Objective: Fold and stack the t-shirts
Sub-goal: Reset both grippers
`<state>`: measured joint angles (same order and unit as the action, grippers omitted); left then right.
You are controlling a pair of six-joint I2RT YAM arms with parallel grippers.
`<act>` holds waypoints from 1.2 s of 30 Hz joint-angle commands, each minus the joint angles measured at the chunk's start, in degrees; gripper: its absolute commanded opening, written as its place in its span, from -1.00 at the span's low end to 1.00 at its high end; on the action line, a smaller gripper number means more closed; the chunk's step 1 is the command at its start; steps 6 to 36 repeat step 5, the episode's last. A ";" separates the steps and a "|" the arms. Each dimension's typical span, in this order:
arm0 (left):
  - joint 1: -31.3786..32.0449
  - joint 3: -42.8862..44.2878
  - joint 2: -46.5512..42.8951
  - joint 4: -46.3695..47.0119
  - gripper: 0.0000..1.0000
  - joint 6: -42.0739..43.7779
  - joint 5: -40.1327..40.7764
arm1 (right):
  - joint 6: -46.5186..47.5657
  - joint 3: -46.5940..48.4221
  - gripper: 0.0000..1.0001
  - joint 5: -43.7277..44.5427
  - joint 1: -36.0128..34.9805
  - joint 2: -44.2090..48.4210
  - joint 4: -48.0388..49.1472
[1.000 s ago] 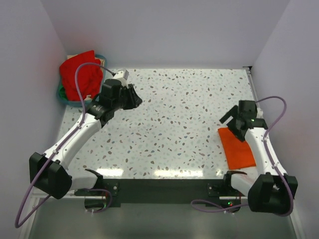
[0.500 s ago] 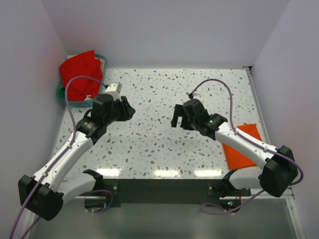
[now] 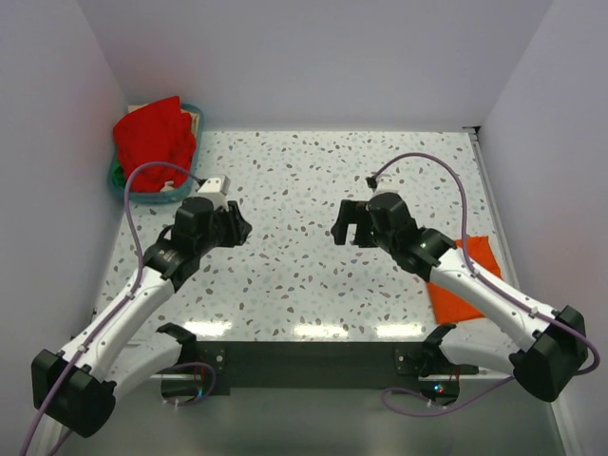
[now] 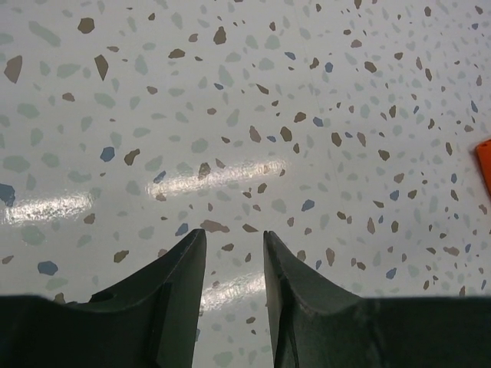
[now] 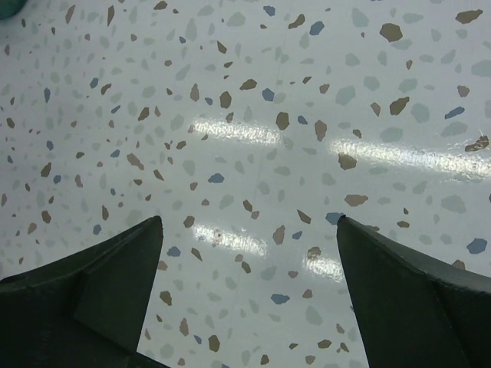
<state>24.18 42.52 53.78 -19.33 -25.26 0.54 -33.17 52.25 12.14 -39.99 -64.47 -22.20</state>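
Note:
A heap of red t-shirts lies in a teal basket at the back left corner. A folded orange t-shirt lies flat at the right side of the table, partly under my right arm; its edge shows in the left wrist view. My left gripper hovers over bare table right of the basket, jaws a narrow gap apart and empty. My right gripper is wide open and empty over the middle of the table, left of the orange shirt.
The speckled white tabletop is walled in on the left, back and right. A corner of the teal basket shows in the right wrist view. The dark mounting rail runs along the near edge.
My right arm swung left from over the folded orange shirt to the middle of the table. My left arm drew back from the basket, toward the near side.

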 commanded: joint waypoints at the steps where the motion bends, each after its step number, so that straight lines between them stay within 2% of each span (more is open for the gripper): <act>1: 0.25 0.37 -1.66 3.51 -0.18 1.96 0.96 | 3.90 0.48 0.97 0.61 0.09 0.31 2.33; 36: 0.25 0.45 -1.66 3.60 -0.17 2.23 0.96 | 3.81 2.06 0.97 0.86 0.17 -0.57 1.37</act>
